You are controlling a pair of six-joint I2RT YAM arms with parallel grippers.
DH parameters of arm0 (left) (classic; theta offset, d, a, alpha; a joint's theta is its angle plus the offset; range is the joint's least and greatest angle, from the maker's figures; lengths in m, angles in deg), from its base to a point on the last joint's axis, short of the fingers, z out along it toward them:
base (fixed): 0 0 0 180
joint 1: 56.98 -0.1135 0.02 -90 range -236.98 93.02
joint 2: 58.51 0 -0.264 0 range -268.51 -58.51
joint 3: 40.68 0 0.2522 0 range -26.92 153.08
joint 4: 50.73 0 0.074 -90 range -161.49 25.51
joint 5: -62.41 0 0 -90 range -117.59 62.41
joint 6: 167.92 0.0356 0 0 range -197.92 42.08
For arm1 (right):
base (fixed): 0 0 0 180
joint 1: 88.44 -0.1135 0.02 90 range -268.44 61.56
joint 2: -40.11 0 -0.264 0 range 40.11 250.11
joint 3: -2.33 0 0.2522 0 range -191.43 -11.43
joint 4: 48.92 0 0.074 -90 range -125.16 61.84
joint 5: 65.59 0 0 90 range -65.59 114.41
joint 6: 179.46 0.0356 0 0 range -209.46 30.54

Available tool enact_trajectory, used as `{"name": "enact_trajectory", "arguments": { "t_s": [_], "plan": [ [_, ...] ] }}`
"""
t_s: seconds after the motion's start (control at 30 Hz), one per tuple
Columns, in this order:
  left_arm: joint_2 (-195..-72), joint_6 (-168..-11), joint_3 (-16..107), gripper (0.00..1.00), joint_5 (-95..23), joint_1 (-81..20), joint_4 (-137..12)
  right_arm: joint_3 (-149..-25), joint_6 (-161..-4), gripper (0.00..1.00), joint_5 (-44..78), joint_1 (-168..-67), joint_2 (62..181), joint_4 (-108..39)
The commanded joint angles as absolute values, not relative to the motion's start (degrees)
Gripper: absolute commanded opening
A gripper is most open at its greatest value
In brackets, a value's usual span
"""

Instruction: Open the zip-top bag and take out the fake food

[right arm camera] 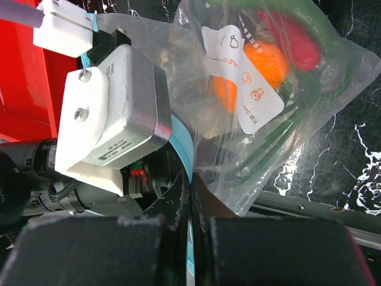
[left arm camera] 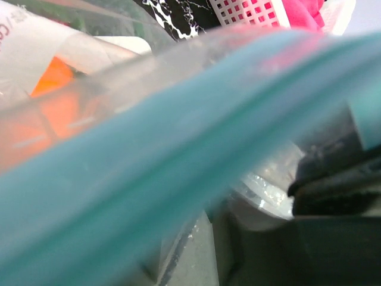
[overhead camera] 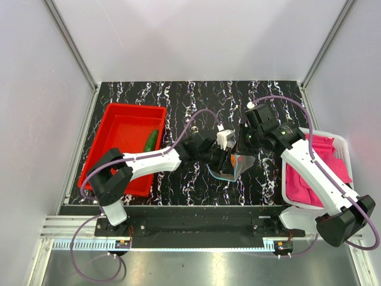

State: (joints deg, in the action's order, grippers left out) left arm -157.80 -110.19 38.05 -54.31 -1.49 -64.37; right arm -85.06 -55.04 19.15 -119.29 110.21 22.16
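Marbled table (overhead camera: 178,101), zip-top bag (right arm camera: 324,101) between pincers, right pincer (right arm camera: 190,205) clamped on zip strip (right arm camera: 181,143), left pincer (overhead camera: 224,163) state unclear

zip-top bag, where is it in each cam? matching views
Top external: zip-top bag mid-frame, over the black marbled table.
Left wrist: fills the frame; its teal zip strip runs diagonally.
Right wrist: upper right, white label showing; strip pinched by the right gripper at bottom centre.
Shared landmark: the black marbled table, left wrist's top edge, right wrist's right side.
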Motion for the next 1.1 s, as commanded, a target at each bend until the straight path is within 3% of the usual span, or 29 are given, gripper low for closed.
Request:
{"name": "enact_trajectory", "arguments": {
  "t_s": [0.0, 0.07, 0.1, 0.4, 0.77, 1.07],
  "plan": [
    [-157.7, -109.9, 38.2, 0.17, -55.6, -0.7, -60.3, -85.3, -54.2, 0.00, 16.2, -119.9, 108.4, 19.8],
    [-156.8, -109.5, 38.3, 0.03, -55.1, -0.7, -60.9, -85.3, -54.3, 0.00, 16.4, -119.9, 108.2, 19.7],
    [-156.4, -108.6, 38.5, 0.00, -54.8, -0.7, -62.0, -85.1, -54.3, 0.00, 16.5, -119.9, 108.2, 19.7],
    [-147.6, -102.6, 40.6, 0.00, -47.9, -0.8, -73.3, -81.6, -55.6, 0.00, 19.5, -119.8, 105.9, 19.8],
    [-137.5, -96.5, 51.8, 0.00, -44.0, -0.7, -88.2, -77.6, -59.2, 0.00, 24.1, -119.8, 105.1, 19.3],
    [-128.2, -93.6, 56.7, 0.00, -33.4, -0.8, -96.3, -76.6, -62.6, 0.00, 25.4, -119.7, 106.2, 19.0]
  ]
}}
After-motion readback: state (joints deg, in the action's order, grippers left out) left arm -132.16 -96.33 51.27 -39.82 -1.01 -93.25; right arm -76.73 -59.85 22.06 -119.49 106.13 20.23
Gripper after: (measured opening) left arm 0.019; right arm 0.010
